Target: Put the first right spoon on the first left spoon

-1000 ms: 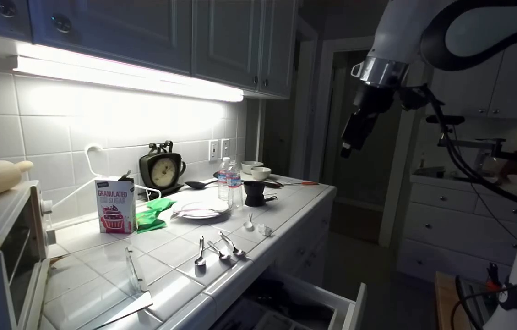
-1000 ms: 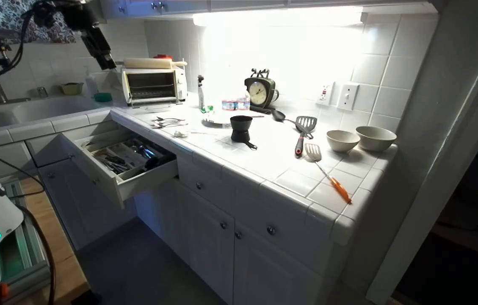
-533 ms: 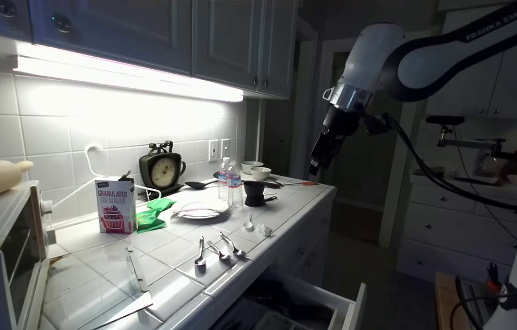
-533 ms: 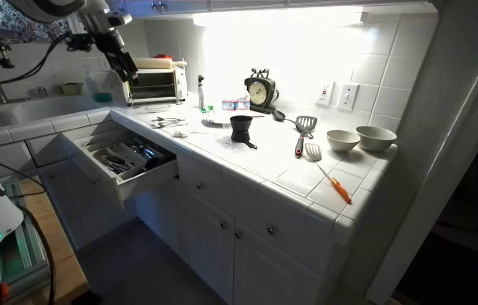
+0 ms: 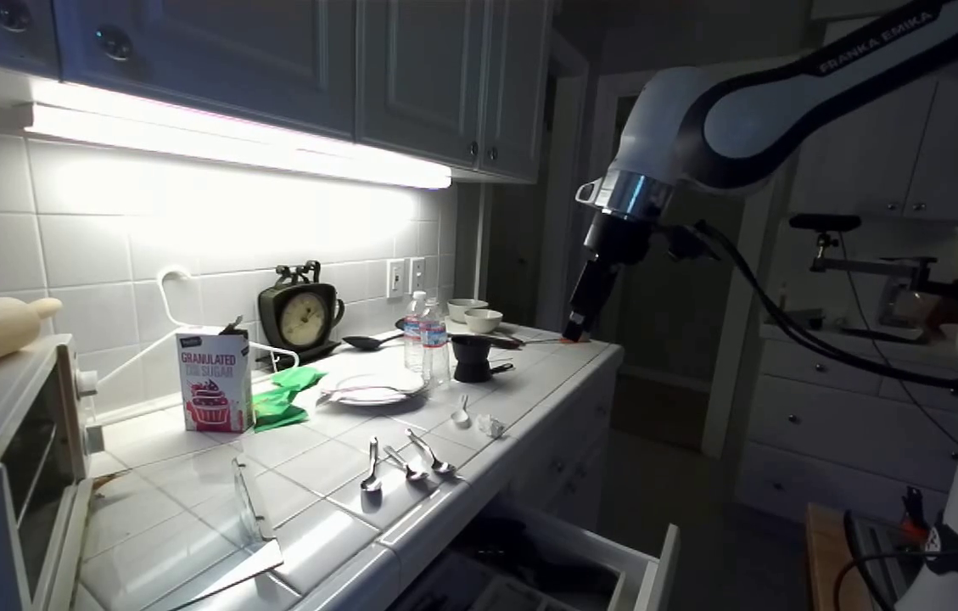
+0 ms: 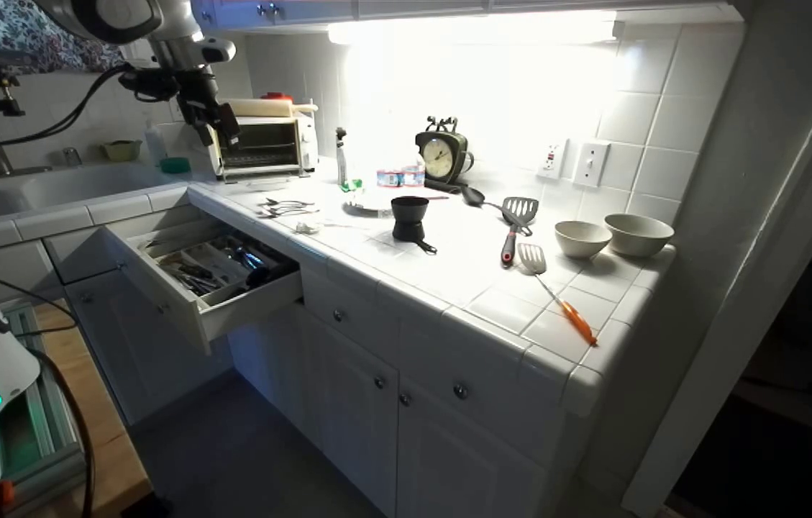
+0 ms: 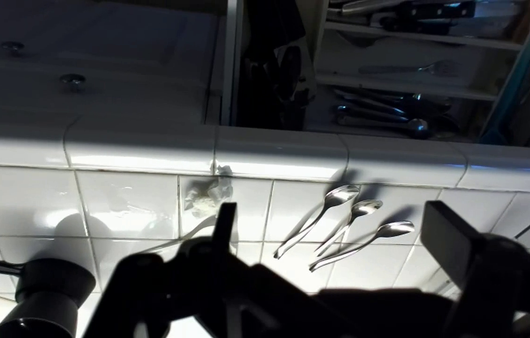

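Hangs bent at the wrist [image 5: 652, 140], pointing steeply down, with pincer [image 7: 333, 220] (spread wide) higher than the counter [image 6: 441, 273] and apart from the spoons [image 7: 363, 208].

- a white tiled counter [image 6: 477, 288] is carrying plenty
- three metal spoons [image 7: 363, 208] are lying side by side near its front edge
- a paler spoon [image 5: 462, 416] is lying just beside a crumpled clear scrap [image 5: 491, 425]
- a black hourglass-shaped vessel [image 6: 409, 218] is standing
- plates [image 5: 368, 384] are resting near two plastic bottles [image 5: 435, 341]
- a sugar box [image 5: 215, 382] is standing beside green packaging [image 5: 279, 406]
- two bowls [image 6: 581, 241] are sitting side by side near an orange-handled spatula [image 6: 567, 309]
- a toaster oven [image 6: 259, 147] is standing well apart from the bowls
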`<state>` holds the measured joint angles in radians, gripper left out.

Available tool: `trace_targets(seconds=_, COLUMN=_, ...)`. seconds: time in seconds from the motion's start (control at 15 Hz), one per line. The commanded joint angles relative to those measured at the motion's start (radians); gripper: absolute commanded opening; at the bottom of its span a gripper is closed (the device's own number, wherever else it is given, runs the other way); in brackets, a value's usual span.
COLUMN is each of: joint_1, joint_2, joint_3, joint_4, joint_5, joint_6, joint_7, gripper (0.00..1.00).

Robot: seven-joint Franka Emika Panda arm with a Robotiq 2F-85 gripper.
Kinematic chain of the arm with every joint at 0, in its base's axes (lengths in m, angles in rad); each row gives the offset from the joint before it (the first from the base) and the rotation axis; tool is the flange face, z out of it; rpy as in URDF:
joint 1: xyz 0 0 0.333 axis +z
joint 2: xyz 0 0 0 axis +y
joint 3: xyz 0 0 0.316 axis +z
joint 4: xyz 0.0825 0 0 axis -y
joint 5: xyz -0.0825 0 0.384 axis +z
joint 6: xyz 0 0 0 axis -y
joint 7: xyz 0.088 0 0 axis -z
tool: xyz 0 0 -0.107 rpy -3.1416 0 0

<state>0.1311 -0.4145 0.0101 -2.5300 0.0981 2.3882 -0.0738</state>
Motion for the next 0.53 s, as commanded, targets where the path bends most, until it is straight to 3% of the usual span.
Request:
trace_targets(seconds=0.0, joint_1=-0.007, joint_2=-0.005, joint_3=0.007, joint_4=0.005, joint_5=0.005, joint_6=-0.01, joint_7=-0.007, gripper=1.0)
trace_targets(seconds=0.07, joint_1=-0.006, joint_2=-0.009, joint_3=0.007, joint_4=0.005, joint_5=0.005, joint_6=-0.013, joint_7=-0.009, gripper=1.0)
trace_targets(seconds=0.2, joint_1=-0.073, joint_2=0.054, joint_3=0.078, joint_4=0.026, joint_5=-0.07, joint_6=0.024, joint_7=0.195, gripper=1.0)
trace_targets(seconds=0.47, joint_1=-0.14, joint_2=0.164, joint_3=0.167, joint_4=0.079, joint_5=-0.157, joint_6=0.017, joint_7=0.478, gripper=1.0)
